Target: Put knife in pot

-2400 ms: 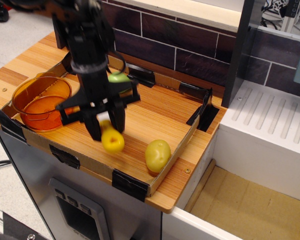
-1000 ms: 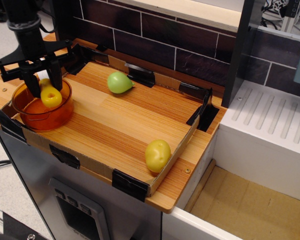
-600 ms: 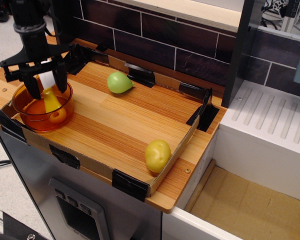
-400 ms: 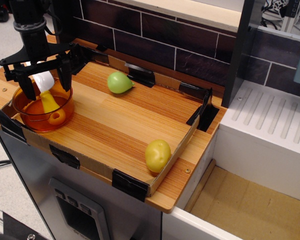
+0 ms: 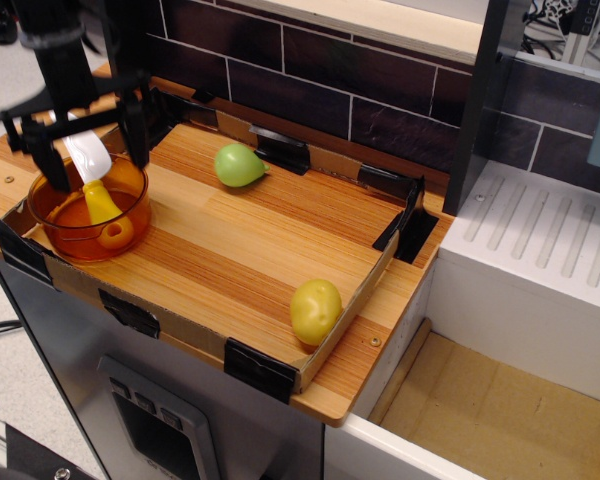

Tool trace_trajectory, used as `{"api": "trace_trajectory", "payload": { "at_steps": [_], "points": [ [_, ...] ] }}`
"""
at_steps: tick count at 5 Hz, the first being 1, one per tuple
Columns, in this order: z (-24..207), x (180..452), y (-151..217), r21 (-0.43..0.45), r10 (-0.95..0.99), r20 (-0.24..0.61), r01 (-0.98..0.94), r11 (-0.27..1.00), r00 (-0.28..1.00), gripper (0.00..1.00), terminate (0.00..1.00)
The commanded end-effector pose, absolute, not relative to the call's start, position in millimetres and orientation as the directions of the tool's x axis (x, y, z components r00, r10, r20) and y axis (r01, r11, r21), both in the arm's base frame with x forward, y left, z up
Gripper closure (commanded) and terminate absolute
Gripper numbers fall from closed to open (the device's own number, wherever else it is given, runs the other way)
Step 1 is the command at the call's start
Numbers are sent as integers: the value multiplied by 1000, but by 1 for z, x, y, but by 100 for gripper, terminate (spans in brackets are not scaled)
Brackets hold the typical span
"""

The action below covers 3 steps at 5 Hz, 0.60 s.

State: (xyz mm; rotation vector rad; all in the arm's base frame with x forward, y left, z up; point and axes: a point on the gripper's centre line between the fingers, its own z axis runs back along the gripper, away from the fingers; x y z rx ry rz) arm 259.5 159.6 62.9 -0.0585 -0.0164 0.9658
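The knife (image 5: 98, 195) lies in the orange pot (image 5: 130, 222) at the tray's left end. Its yellow handle with the hole rests on the pot's floor, and its white blade leans up over the far rim. My gripper (image 5: 85, 138) hangs open just above the pot, its two black fingers spread to either side of the blade, apart from it and holding nothing.
A cardboard-edged wooden tray (image 5: 230, 240) holds a green pear-like toy (image 5: 239, 164) at the back and a yellow-green potato-like toy (image 5: 315, 310) at the front right. A dark brick wall stands behind. A white sink unit (image 5: 540, 270) lies to the right.
My gripper carried the knife from the tray's middle to the pot, opened and let it go there. It has since risen slightly, and the knife now rests in the pot.
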Motion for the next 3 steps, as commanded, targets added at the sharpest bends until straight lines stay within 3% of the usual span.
{"api": "trace_trajectory", "payload": {
  "at_steps": [1,2,3],
  "points": [
    [115,268,159,-133,829,39,-819,557,558,0,0],
    [115,268,159,-133,829,39,-819,557,558,0,0],
    [115,268,159,-133,829,39,-819,557,558,0,100]
  ]
}}
